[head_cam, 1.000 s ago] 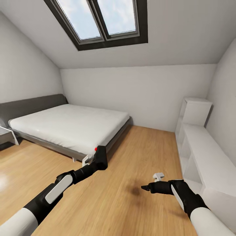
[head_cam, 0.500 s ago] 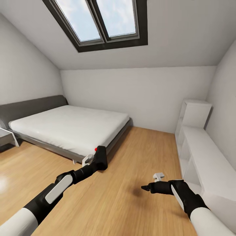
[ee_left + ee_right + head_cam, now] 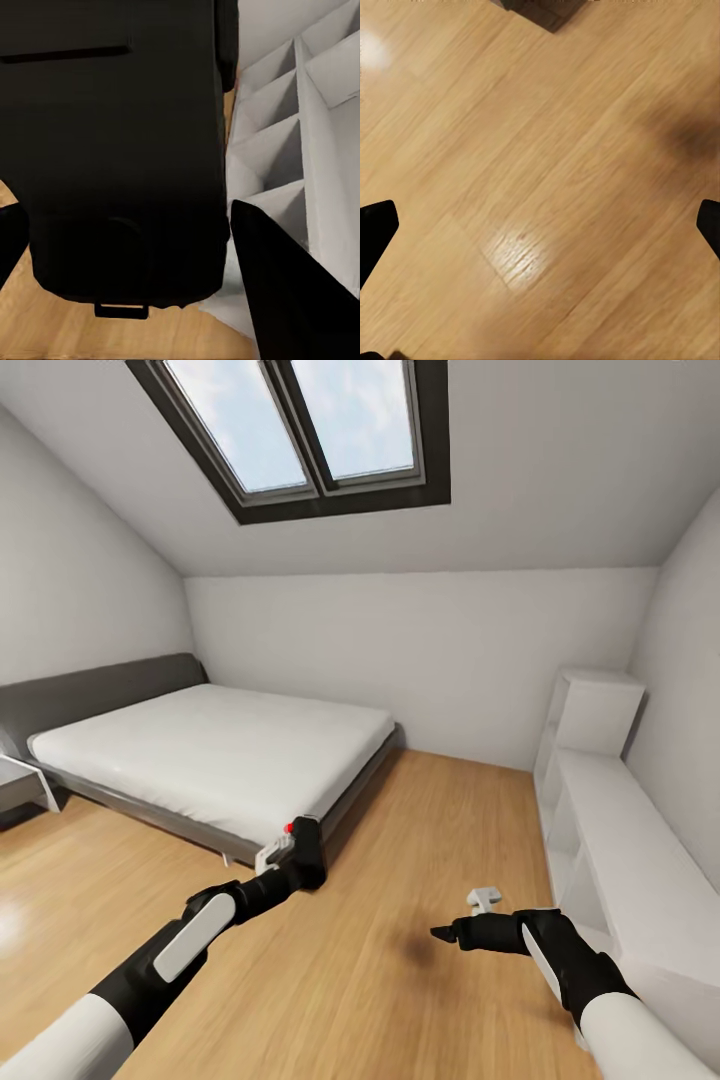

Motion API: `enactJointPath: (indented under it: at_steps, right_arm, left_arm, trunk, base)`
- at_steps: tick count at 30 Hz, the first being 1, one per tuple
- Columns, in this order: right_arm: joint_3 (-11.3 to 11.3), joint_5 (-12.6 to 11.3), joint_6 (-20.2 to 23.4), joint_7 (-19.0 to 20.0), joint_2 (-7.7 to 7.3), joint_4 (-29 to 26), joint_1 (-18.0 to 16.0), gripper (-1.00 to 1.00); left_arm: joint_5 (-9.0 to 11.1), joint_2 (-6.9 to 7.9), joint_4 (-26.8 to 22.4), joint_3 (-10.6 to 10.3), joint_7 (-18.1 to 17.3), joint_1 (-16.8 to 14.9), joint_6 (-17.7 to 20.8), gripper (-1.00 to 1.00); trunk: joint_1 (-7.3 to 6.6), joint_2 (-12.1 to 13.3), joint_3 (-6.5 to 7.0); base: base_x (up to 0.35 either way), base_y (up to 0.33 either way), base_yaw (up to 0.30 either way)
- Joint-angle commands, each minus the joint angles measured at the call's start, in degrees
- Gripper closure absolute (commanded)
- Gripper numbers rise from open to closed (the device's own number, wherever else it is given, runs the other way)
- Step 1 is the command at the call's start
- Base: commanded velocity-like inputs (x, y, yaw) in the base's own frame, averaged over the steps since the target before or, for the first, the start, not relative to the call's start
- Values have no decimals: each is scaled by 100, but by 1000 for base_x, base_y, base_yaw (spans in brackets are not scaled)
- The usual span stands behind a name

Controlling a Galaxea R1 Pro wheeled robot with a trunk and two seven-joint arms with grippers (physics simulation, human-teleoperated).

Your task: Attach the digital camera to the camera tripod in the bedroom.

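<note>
My left gripper [image 3: 300, 857] is shut on the digital camera [image 3: 307, 850], a small black box with a red button on top, held above the wood floor near the foot of the bed. In the left wrist view the camera's black body [image 3: 112, 150] sits between the two fingers of the left gripper [image 3: 142, 262]. My right gripper [image 3: 445, 934] hovers over the floor to the right, open and with nothing in it. Its fingertips stand far apart over bare floorboards in the right wrist view [image 3: 540, 229]. The camera tripod is out of view.
A grey-framed bed [image 3: 210, 755] with a white mattress fills the left side. White open shelving [image 3: 620, 840] runs along the right wall. A skylight window [image 3: 310, 425] sits in the sloped ceiling. Light wood floor [image 3: 440, 830] stretches ahead between bed and shelving.
The whole view has shifted slightly, so the camera moved. My left arm with the digital camera sits a little lower. The right arm has held still.
</note>
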Motion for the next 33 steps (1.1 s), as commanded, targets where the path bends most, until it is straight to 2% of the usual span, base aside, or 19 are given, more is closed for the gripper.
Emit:
enactJointPath:
  at_steps: [1,2,3,7,8,11,17,33]
  right_arm:
    - [-16,56,19,42,2,-9,-3,-100]
    - [-16,56,19,42,2,-9,-3,-100]
    - [-16,56,19,42,2,-9,-3,-100]
    - [-16,56,19,42,2,-9,-3,-100]
    - [-16,56,19,42,2,-9,-3,-100]
    - [-16,56,19,42,2,-9,-3,-100]
    - [-16,60,19,42,2,-9,-3,-100]
    - [-16,56,19,42,2,-9,-3,-100]
  left_arm:
    - [58,-22,-12,-15,215,-6,-4,100]
    - [55,-48,-14,-15,381,-6,-10,100]
    - [48,-97,-26,-15,720,-6,-21,100]
    - [37,-210,-52,-13,1363,-6,-39,100]
    - [30,-270,-57,-11,1636,-6,-45,100]
    - [20,-371,-62,-4,2025,-6,-60,100]
    - [11,-454,-64,15,2274,-6,-75,100]
    - [11,-470,-66,26,2287,-6,-81,100]
  trunk:
    - [-23,38,12]
    - [-45,78,30]
    - [-67,119,48]
    - [-155,279,120]
    - [-177,319,138]
    - [-243,439,192]
    - [-375,680,300]
    - [-726,1322,587]
  base:
    - [0,0,0]
    - [0,0,0]
    - [0,0,0]
    - [0,0,0]
    - [0,0,0]
    - [0,0,0]
    - [0,0,0]
    - [0,0,0]
